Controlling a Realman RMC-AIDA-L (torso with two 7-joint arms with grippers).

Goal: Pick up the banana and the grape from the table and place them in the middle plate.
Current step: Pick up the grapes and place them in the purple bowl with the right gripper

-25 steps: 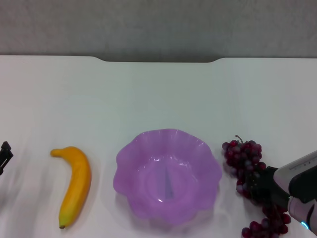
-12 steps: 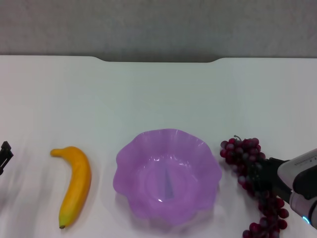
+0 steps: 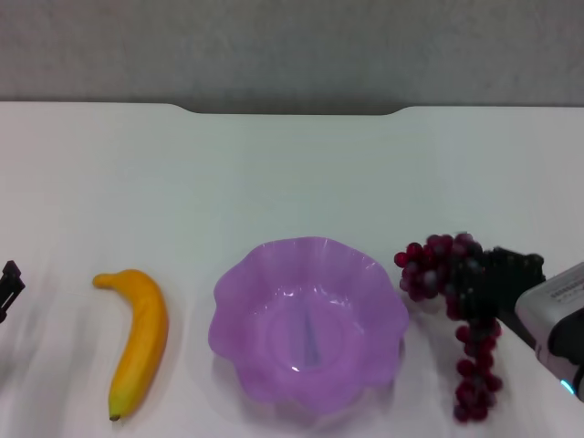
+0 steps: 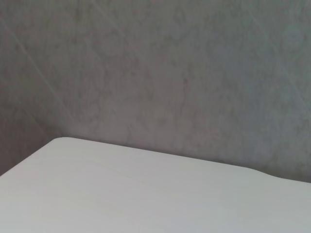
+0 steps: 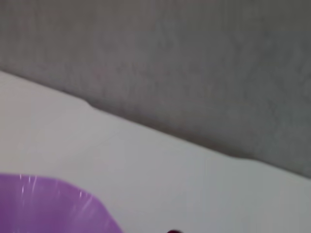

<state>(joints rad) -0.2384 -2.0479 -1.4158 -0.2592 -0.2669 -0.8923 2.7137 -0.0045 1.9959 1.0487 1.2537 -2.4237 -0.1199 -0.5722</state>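
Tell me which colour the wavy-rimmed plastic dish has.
Translucent purple; the wavy-rimmed plastic dish shows best in the head view.

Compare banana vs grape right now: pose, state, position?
The banana lies flat on the table, untouched; the grape is gripped by the right gripper, its bunch dangling down. The banana is one smooth yellow curve; the grape is a dark red cluster. The banana sits left of the middle plate, the grape right. Neither is in the plate. The left gripper idles at the left edge.
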